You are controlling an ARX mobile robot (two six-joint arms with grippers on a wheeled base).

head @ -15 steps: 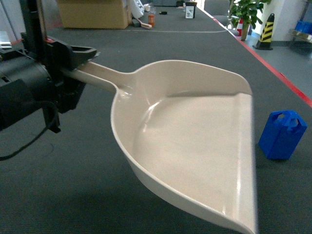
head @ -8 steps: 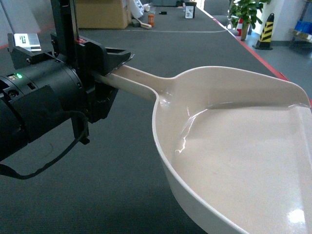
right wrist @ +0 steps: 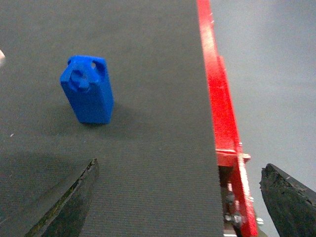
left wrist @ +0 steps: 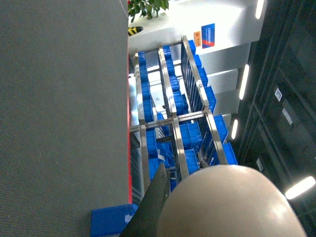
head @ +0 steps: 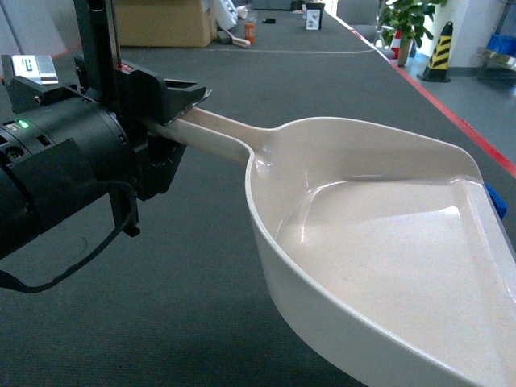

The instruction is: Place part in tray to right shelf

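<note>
The part (right wrist: 87, 90) is seen upright on the dark grey table (right wrist: 148, 163) in the right wrist view, well apart from the right gripper (right wrist: 180, 202), whose jaws are spread wide and empty at the lower frame corners. In the head view only a blue sliver of the part (head: 497, 200) is visible past the tray's right edge. The tray (head: 379, 242) is held off the table, its handle clamped in the left gripper (head: 173, 101), scoop interior empty. A red strip (right wrist: 219, 98) is seen along the table edge. The right shelf (left wrist: 170, 113), stocked with blue crates (left wrist: 190, 133), is shown in the left wrist view beyond the tray's underside (left wrist: 232, 202).
</note>
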